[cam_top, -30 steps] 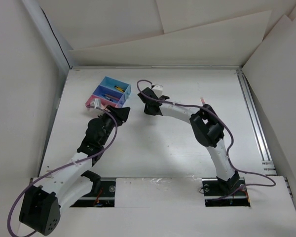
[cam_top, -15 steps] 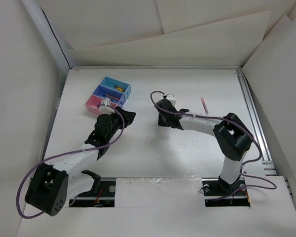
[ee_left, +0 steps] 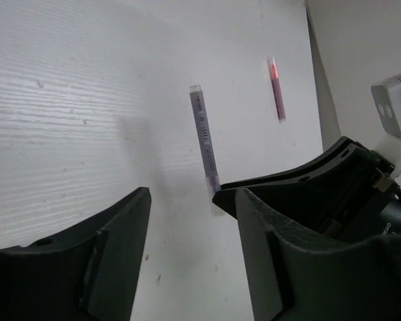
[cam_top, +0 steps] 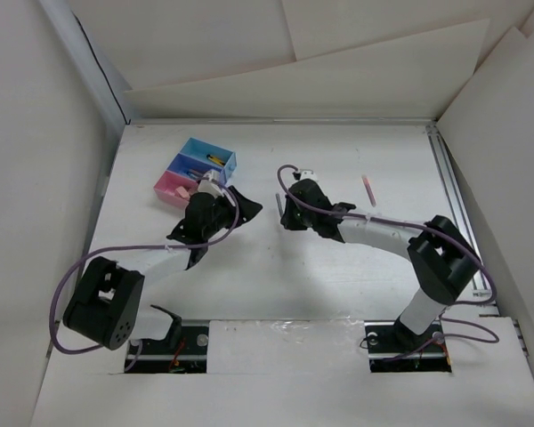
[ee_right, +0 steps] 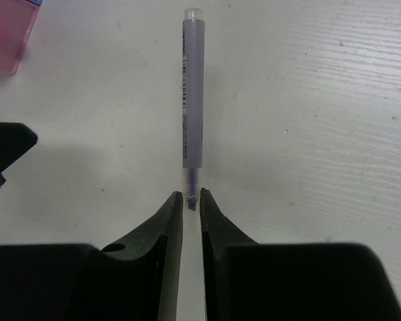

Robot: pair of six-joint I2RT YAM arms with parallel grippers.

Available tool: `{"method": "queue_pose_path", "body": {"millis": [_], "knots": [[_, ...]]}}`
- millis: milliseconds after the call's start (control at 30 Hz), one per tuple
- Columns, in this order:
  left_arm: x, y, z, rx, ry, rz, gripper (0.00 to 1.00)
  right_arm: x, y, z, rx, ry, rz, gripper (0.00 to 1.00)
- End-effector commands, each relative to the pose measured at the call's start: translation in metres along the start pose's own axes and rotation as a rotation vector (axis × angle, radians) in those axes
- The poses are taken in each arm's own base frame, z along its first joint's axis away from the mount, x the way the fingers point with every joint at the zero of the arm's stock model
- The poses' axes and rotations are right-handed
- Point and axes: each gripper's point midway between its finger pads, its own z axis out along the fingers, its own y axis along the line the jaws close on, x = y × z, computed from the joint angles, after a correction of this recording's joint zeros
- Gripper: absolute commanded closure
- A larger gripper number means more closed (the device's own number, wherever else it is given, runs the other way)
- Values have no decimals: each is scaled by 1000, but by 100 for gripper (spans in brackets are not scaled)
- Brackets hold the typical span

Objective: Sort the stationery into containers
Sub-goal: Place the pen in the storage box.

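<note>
R gripper [ee_right: 188,200] pinches blue pen [ee_right: 192,100] tip, jaws nrly shut; L gripper [ee_left: 189,200] moved closer, open, empty.

The counter [cam_top: 338,160] is white with fine grain lines. The 3 bins [cam_top: 196,147] run light blue, deeper blue-violet and pink. The violet pen [ee_right: 191,100] looks greyish, with a clear cap and a black barcode strip; the pink pen [cam_top: 368,188] is rosy. The left tool [ee_left: 187,200] and right tool [ee_right: 192,200] are matt black, and the cables [cam_top: 59,307] are purple.
</note>
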Motion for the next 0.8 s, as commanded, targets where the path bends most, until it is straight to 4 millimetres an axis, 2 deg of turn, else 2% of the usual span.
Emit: {"method": "queue_pose_path", "body": {"millis": [0, 100, 167, 233, 267, 300, 433, 500, 600, 700, 767], "knots": [[-10, -36, 6, 112, 12, 23, 48, -23, 17, -12, -91, -62, -3, 100], [-5, -42, 16, 131, 54, 24, 44, -23, 24, -18, -137, -56, -12, 100], [-2, -38, 22, 122, 62, 22, 44, -21, 27, -19, -152, -46, -13, 100], [-4, -45, 27, 137, 61, 18, 44, -19, 28, -19, -163, -39, -25, 100], [-4, -40, 29, 118, 53, 16, 44, -23, 33, -23, -183, -49, -24, 100], [-4, -39, 34, 113, 57, 14, 44, -17, 33, -23, -185, -38, -30, 100], [-3, -30, 46, 82, 57, 10, 47, -19, 39, -27, -215, -41, -39, 100], [-4, -33, 51, 104, 53, 4, 48, -19, 43, -28, -238, -36, -40, 100], [-1, -29, 61, 93, 62, -7, 48, -15, 48, -29, -253, -26, -47, 100], [1, -25, 66, 94, 62, -18, 50, -14, 49, -30, -261, -23, -58, 100], [2, -24, 68, 94, 62, -32, 56, -11, 53, -31, -276, -13, -65, 100]]}}
